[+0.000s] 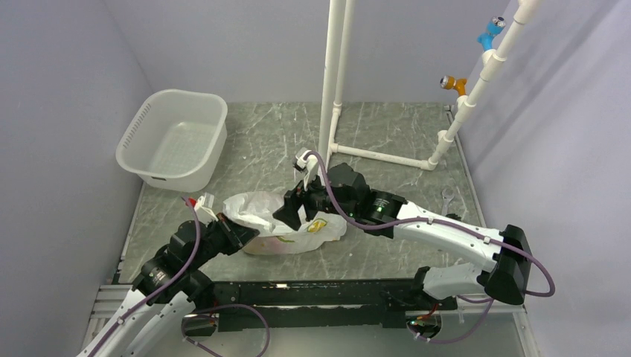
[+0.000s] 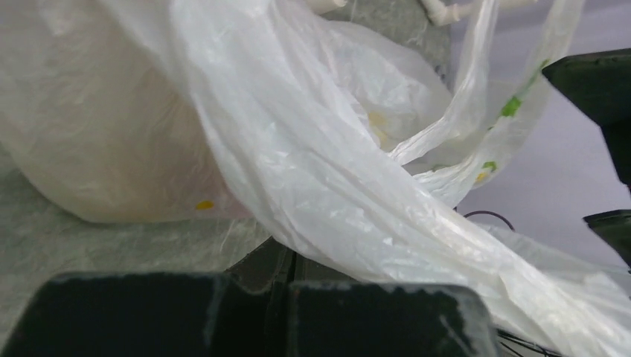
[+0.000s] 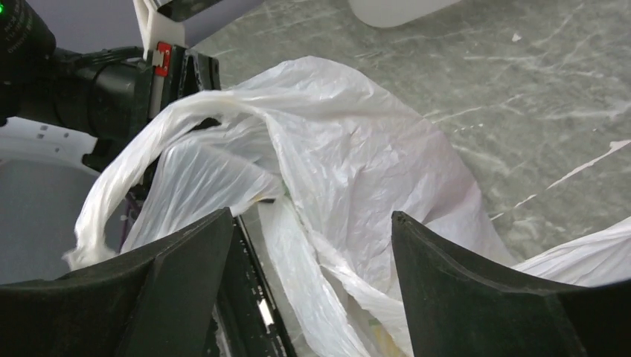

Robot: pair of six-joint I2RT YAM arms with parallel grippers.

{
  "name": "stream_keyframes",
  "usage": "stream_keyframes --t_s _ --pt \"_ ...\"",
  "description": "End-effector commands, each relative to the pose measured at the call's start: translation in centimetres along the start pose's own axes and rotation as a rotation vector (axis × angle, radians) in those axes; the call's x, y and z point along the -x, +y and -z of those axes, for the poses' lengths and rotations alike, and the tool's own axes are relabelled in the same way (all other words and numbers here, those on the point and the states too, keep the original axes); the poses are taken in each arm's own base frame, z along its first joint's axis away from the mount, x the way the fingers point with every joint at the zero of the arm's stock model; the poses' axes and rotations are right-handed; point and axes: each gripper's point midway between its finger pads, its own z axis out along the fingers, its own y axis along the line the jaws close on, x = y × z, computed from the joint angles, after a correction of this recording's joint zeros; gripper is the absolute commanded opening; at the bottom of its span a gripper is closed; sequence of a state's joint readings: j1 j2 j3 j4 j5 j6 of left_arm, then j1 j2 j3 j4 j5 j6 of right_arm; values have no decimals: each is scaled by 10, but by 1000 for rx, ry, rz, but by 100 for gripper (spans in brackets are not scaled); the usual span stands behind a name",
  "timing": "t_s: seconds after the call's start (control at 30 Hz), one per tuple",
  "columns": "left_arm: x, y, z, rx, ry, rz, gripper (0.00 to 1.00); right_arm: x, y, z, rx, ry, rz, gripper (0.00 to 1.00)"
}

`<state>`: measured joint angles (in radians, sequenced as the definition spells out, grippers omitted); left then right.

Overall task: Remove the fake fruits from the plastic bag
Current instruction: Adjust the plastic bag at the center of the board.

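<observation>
The plastic bag (image 1: 286, 223) lies crumpled on the table between my two arms; it is thin white film with yellow and green prints. The fake fruits are hidden inside it, and only a faint pinkish shade shows through the film (image 2: 111, 141). My left gripper (image 2: 292, 260) is shut at the bag's near left edge (image 1: 244, 236), and the film runs out from its closed tips. My right gripper (image 3: 312, 253) hangs open over the bag's top (image 1: 292, 212), its dark fingers (image 3: 461, 290) standing on either side of loose folds and a handle strip (image 3: 141, 163).
A rigid white perforated tub (image 1: 173, 137) sits at the back left. A white pipe frame (image 1: 335, 82) rises behind the bag, its base bar running right along the table. Grey walls close in on both sides.
</observation>
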<state>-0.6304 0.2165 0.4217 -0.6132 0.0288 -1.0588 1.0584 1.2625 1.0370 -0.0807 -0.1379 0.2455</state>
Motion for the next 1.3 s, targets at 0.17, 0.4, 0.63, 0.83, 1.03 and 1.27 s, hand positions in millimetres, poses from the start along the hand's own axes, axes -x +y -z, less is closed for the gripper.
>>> stream_keyframes --t_s 0.17,0.4,0.63,0.83,1.03,1.27 --pt "-2 8 13 33 0 -2 0 -21 13 -36 166 98 116 73" --pt "-1 2 13 -2 -8 1 0 -43 13 -56 176 164 115 66" --pt "-3 -2 13 -8 19 -20 0 -41 -7 -77 46 131 57 70" --pt "1 4 21 38 0 -21 0 -35 -48 -90 -197 77 -12 13" --pt "15 22 28 198 -38 -42 0 0 -88 -27 -482 -104 -52 0" --pt "33 8 22 233 -44 -152 0 37 -109 51 -642 -218 -17 0"
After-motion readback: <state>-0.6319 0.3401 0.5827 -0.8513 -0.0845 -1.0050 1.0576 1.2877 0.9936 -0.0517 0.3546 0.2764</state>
